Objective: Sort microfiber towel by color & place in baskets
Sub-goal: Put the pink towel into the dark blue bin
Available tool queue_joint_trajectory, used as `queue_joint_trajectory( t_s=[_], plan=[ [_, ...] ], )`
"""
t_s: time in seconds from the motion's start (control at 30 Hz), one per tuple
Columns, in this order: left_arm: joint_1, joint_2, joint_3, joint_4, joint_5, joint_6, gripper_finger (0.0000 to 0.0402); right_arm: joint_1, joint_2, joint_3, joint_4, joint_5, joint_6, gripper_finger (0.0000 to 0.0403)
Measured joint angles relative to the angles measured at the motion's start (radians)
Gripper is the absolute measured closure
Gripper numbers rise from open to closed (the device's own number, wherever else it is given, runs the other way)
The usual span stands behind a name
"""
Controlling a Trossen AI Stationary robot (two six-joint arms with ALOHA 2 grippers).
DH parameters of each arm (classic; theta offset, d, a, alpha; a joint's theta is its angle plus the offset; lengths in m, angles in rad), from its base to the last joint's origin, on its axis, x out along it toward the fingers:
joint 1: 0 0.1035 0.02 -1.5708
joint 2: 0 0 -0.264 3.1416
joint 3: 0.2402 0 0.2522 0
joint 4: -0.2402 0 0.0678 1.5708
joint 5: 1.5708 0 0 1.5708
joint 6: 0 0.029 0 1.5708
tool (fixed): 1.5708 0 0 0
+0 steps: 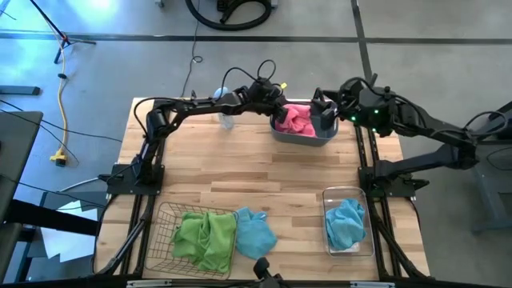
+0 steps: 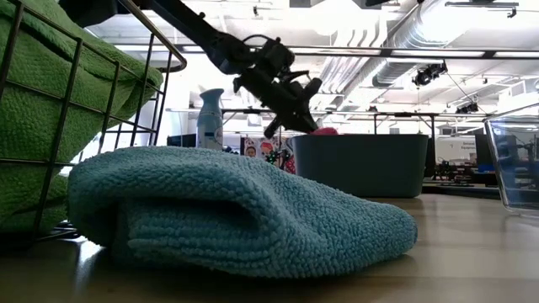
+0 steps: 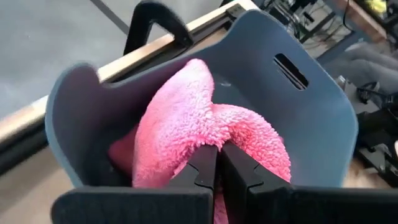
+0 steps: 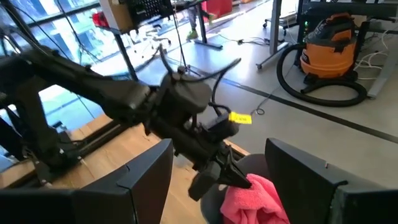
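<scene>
A pink towel [image 3: 180,124] lies bunched in the blue-grey tub [image 1: 304,134] at the table's far middle. My left gripper [image 3: 217,152] reaches into the tub from its left end and is shut on the towel. My right gripper [image 1: 324,108] hangs open above the tub's right end and touches nothing. The wire basket [image 1: 164,240] at the near left holds green towels [image 1: 204,236]. A blue towel [image 1: 256,234] lies folded on the table beside it. The clear bin [image 1: 356,196] at the near right holds another blue towel [image 1: 346,224]. My left gripper pinches a raised fold of the pink towel [image 4: 249,182] between its two shut fingers. The fingers slant down into the tub from the table's left side. The rest of the towel rests slack inside the tub, below and around the fingertips.
A spray bottle [image 1: 226,120] stands just left of the tub, under my left arm. Bare wooden tabletop [image 1: 264,172] stretches between the tub and the near containers. Arm mounts and frame rails run along both side edges.
</scene>
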Motion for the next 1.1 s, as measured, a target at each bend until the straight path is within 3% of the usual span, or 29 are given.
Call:
queue_joint_trajectory(
  t_s=[0.23,0.57,1.1],
  plan=[
    [-0.017,-0.006,0.050,-0.123,-0.038,0.124,0.0401,0.000,0.041,0.000,0.001,0.002,-0.007,0.0151],
    [-0.036,-0.005,0.053,-0.104,-0.050,0.173,0.0387,0.000,0.045,0.000,0.002,0.010,-0.008,0.0151],
    [-0.059,-0.009,0.053,-0.112,-0.041,0.217,0.0180,0.000,0.045,0.000,0.002,0.011,-0.007,0.0151]
  ],
)
